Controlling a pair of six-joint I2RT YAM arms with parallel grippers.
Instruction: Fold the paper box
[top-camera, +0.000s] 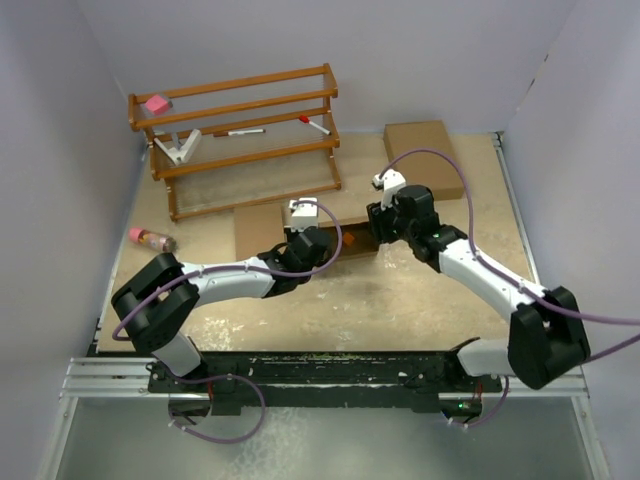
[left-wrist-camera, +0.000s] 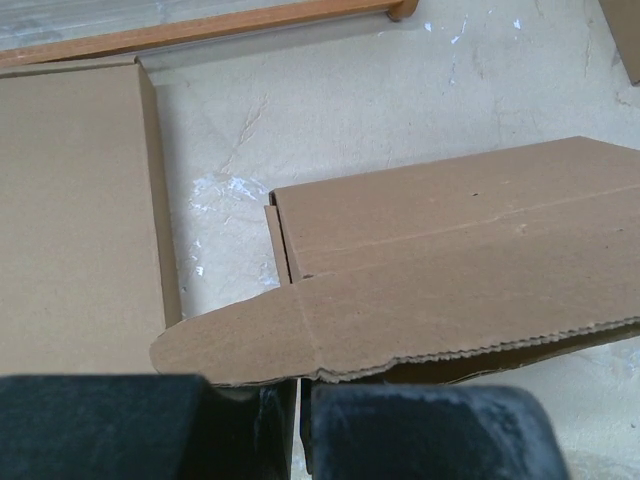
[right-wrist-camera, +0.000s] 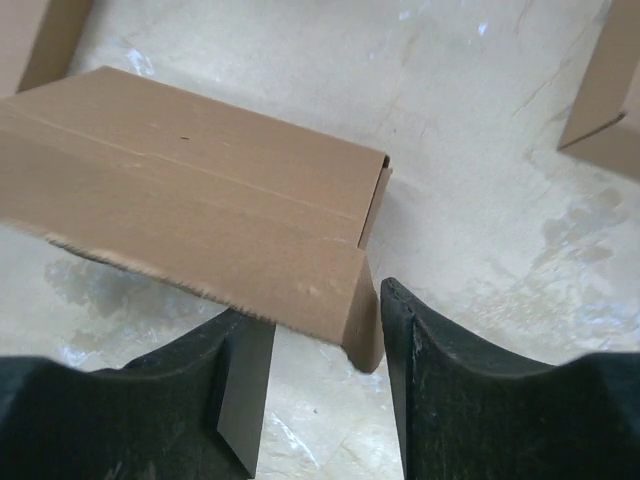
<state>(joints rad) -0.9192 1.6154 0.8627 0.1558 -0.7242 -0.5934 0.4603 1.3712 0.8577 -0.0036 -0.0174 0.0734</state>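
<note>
Left gripper (left-wrist-camera: 300, 390): black fingers (left-wrist-camera: 420, 430) drawn almost together, only a slit between; flap edge of the plain brown cardboard paper box (left-wrist-camera: 450, 260) crosses their tips; cardboard nipped or not, cannot tell.
Right gripper (right-wrist-camera: 318, 305): fingers spread, straddling the paper box's other end; a downturned end flap hangs between them.
Position of paper box: centre of the beige table (top-camera: 400, 290), between both grippers; part folded, front flap lifted, rounded tab at left.
Flat brown cardboard box (left-wrist-camera: 70, 210): just beside, left, not touching.
Brown wooden slatted rack (top-camera: 240, 130): behind; pink block (top-camera: 155, 103) on top.
Second flat brown box (top-camera: 422, 145): far right, well apart.
</note>
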